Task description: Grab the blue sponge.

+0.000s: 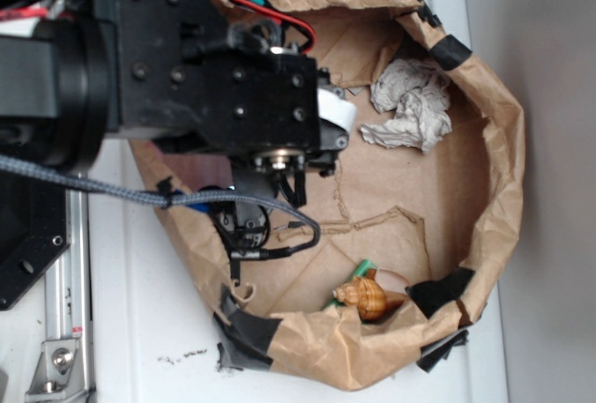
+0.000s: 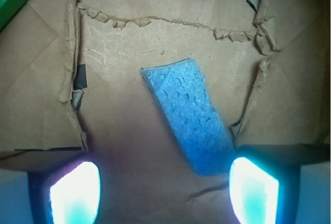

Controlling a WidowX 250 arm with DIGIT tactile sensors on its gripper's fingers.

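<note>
The flat rectangular light-blue sponge (image 2: 189, 114) is speckled with darker pores. The crumpled brown paper bag (image 1: 494, 124) carries black tape patches (its floor is plain tan). The crumpled paper wad (image 1: 410, 105) is grey-white.

1. No text, label, brand, number or sign can be read in either view.
2. The dark specks on the white surface (image 1: 182, 356), well to one side of the pincer in the exterior view, are too small to read as writing.
</note>
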